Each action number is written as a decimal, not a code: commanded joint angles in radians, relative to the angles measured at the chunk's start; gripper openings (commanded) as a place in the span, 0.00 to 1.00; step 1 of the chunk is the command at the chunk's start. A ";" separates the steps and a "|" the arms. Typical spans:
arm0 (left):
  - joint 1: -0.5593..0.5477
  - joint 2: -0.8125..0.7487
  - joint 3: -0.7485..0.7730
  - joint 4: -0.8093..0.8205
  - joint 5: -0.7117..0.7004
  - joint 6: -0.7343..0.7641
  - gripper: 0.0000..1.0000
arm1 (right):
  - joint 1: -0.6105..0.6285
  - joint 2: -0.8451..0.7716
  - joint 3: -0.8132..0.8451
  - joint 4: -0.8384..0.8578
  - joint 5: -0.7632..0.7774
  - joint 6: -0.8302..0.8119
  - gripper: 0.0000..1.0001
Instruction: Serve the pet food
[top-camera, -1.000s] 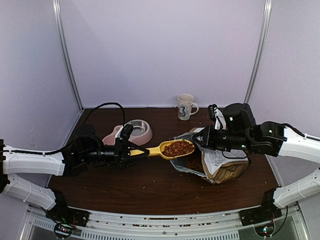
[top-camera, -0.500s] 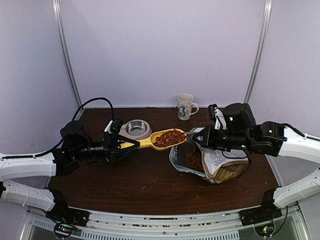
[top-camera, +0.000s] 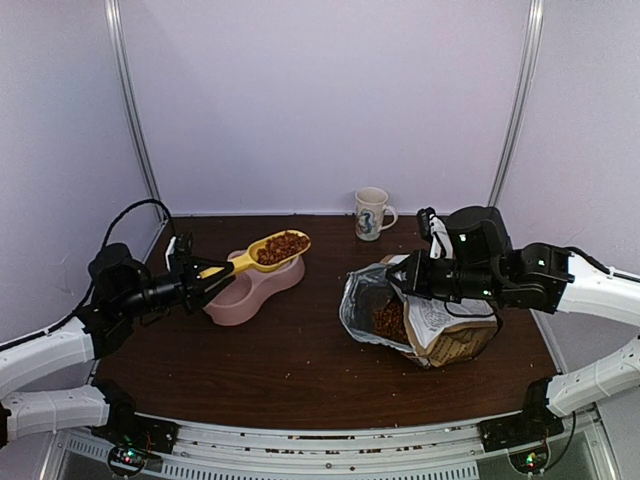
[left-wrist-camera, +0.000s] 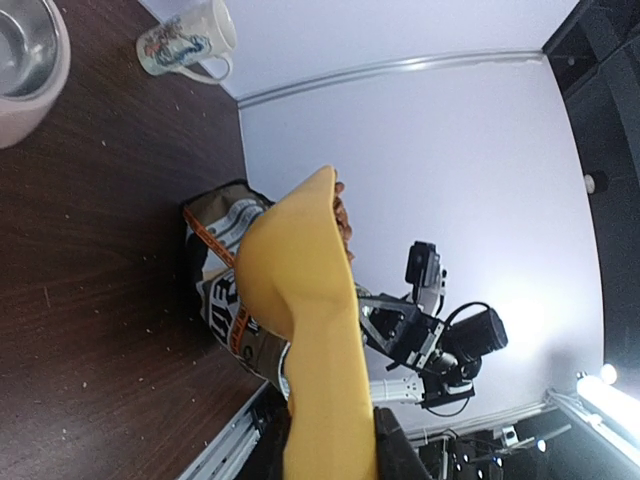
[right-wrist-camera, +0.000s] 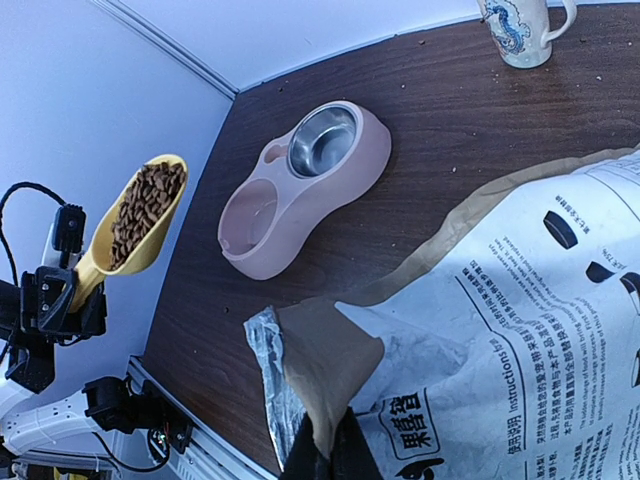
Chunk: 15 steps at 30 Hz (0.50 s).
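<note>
A yellow scoop (top-camera: 262, 254) (left-wrist-camera: 300, 300) (right-wrist-camera: 132, 228) heaped with reddish-brown pet food (top-camera: 282, 246) (right-wrist-camera: 142, 200) hangs level above the pink double bowl (top-camera: 250, 300) (right-wrist-camera: 300, 205). In the top view it covers the bowl's steel inset (right-wrist-camera: 322, 140). My left gripper (top-camera: 208, 278) (left-wrist-camera: 330, 445) is shut on the scoop's handle. My right gripper (top-camera: 402, 272) (right-wrist-camera: 335, 455) is shut on the folded lip of the printed bag (top-camera: 445, 325) (right-wrist-camera: 520, 330), holding its mouth open. More pet food (top-camera: 388, 320) lies inside the bag.
A patterned white mug (top-camera: 372, 213) (right-wrist-camera: 520, 25) (left-wrist-camera: 185, 40) stands at the back of the brown table, right of the bowl. Stray crumbs dot the tabletop (top-camera: 300, 370). Pale walls with metal posts close in the back and sides.
My left arm has carried the filled scoop up and to the left, from the bag's mouth to above the pink bowl. The right arm and bag have stayed still.
</note>
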<state>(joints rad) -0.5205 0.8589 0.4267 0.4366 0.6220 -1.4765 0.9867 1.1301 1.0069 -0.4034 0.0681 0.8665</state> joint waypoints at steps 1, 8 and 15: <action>0.112 -0.076 -0.031 -0.019 0.020 0.009 0.00 | -0.008 -0.036 0.022 0.058 0.048 -0.013 0.00; 0.295 -0.136 -0.095 -0.056 0.075 0.018 0.00 | -0.009 -0.030 0.027 0.056 0.051 -0.018 0.00; 0.427 -0.162 -0.170 -0.057 0.089 0.033 0.00 | -0.009 -0.027 0.029 0.053 0.053 -0.024 0.00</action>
<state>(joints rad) -0.1471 0.7242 0.2928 0.3260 0.6842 -1.4673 0.9859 1.1282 1.0069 -0.4038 0.0727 0.8604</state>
